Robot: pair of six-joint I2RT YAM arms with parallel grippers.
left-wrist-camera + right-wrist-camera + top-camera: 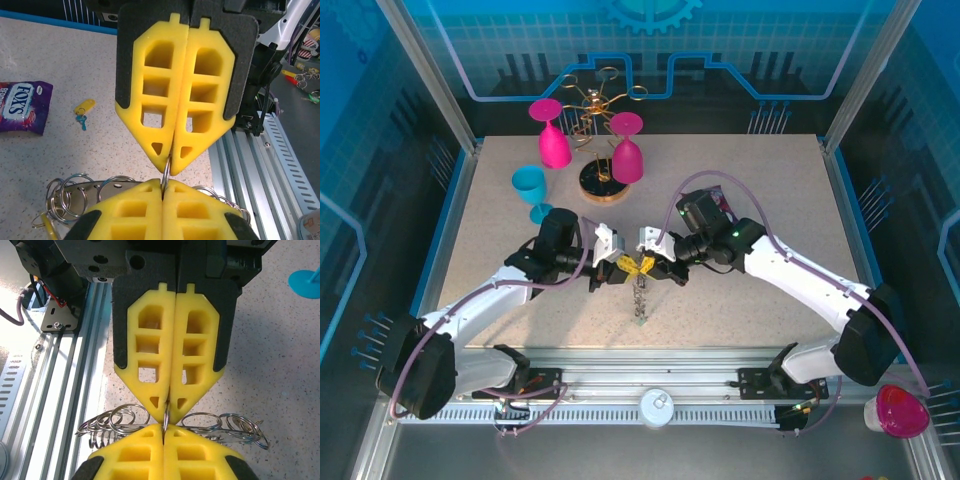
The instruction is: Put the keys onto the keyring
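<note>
Left end effector (pixel 163 189), right end effector (pixel 164 430), both gripping keyring (pixel 84 188), left wrist adds key (pixel 84 107)

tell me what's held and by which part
The keyring: left gripper and right gripper both shut on one thin loop at its edge, tip to tip.

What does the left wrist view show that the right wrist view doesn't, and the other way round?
Left wrist view: a purple Fox's candy bag and a loose yellow-tagged key, lying apart from each other on the table. Right wrist view: the foot of a teal goblet at top right. Both: the left gripper and right gripper, shut and tip to tip, each pinching a thin wire loop of the keyring, whose other loops fan out to either side; also the aluminium rail beside them.
</note>
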